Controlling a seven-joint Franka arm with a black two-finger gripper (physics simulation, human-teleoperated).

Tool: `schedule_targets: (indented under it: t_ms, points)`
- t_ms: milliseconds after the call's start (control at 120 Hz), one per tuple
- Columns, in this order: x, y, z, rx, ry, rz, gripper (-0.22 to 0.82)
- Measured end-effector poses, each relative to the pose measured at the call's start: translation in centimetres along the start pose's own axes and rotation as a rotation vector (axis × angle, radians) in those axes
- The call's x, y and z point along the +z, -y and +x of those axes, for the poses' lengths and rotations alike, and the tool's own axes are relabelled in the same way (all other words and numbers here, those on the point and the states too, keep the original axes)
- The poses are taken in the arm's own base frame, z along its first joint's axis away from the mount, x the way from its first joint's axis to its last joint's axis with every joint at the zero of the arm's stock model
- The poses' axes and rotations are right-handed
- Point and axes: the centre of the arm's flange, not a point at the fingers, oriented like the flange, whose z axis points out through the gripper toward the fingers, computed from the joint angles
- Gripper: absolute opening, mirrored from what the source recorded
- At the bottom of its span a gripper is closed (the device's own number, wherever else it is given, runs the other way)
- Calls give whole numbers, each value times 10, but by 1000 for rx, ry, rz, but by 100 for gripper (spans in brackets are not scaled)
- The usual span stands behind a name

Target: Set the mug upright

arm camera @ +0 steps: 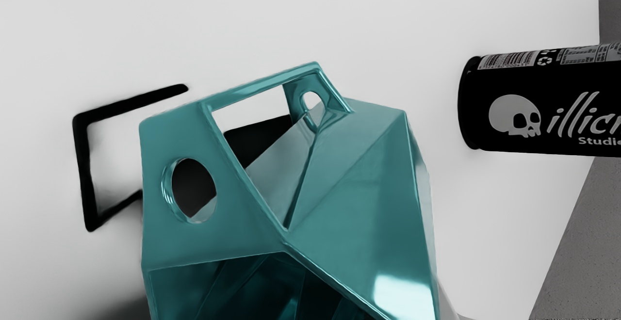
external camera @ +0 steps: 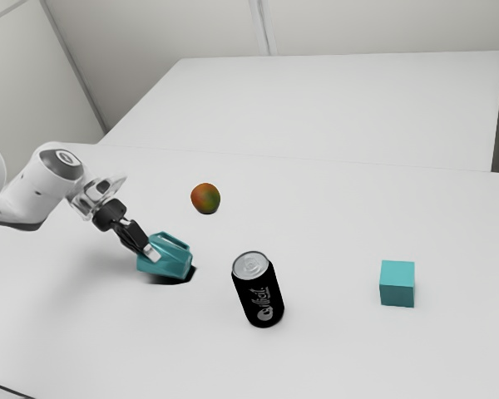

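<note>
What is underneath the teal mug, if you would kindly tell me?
A dark shadow shows on the white table along the lower edge of the mug. The spot directly beneath is covered, so whether anything lies there cannot be seen.

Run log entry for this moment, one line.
gripper: at teal mug | mug: tipped, handle up, not upright | grip: unclear | nearby: black drink can, standing | task: unfinished

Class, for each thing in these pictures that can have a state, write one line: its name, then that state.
Mug: tipped over, not upright, its open mouth toward the gripper.
Gripper: down at the mug; whether it grips it, I cannot tell.
Can: standing upright, top end up; whether it has been opened is unclear.
Cube: resting flat on one face.
Round fruit: uncut on the side that shows, resting on the table.
</note>
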Motion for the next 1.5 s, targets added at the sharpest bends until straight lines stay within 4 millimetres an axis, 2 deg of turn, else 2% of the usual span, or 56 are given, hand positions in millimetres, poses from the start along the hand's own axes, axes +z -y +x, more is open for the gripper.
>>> schedule_targets:
  t_ms: [267, 533, 675, 933, 1250, 1500]
  points:
    - [-1, -33, 18, 73, 31, 58, -17]
    - [4, -74, 52, 162, 170, 296, -18]
    - [18, -94, 70, 180, 270, 454, -18]
    - [40, -131, 91, 150, 322, 663, -18]
    - [80, -159, 101, 42, 313, 782, -18]
    - [101, -159, 98, -33, 268, 850, -18]
